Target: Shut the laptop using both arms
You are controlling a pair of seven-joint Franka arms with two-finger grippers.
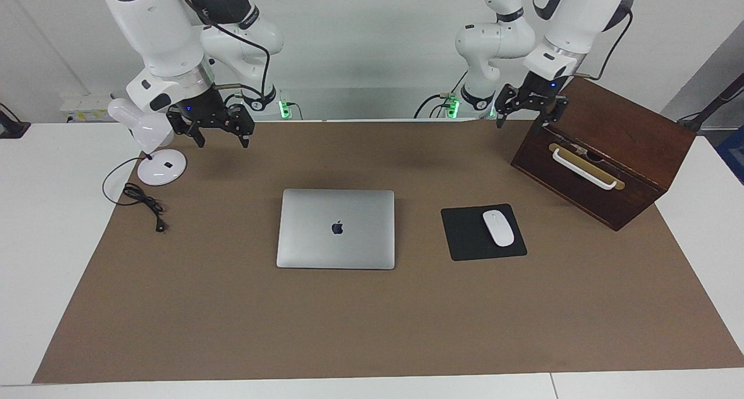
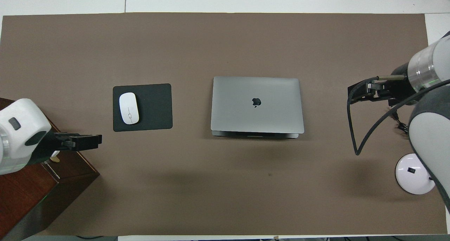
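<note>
— Silver-grey aluminium, lid partly open: the laptop (image 1: 336,229) lies in the middle of the brown table mat (image 1: 372,329), apple logo up. To my eye it is still slightly open. Do you read it the same way?

— Yes. The overhead view shows the lid (image 2: 257,104) raised off the base, with a dark gap along the edge nearer to the robots. I would judge the closing not done yet.

— And the arms?

— Both are up and well apart from it. The right gripper (image 1: 221,136) hangs over the mat beside the white desk lamp (image 1: 152,149), fingers spread. The left gripper (image 1: 528,110) is over the corner of the dark wooden box (image 1: 604,149), fingers also spread, holding nothing.

— When the lid is pressed shut, how will it handle?

— Stiff and thin, I would guess, and fairly light. The metal looks smooth, so a fingertip could slide on it. The screen under the lid is the fragile part, so press gently near the lid's free edge, one gripper toward each corner, never hard in the middle.

— Anything close enough to get in the way?

— The white mouse (image 1: 498,228) on its black mouse pad (image 1: 465,236) sits beside the laptop, toward the left arm's end of the table, apart from it. The lamp's black cable (image 1: 142,202) lies toward the right arm's end, also clear of the laptop.
</note>
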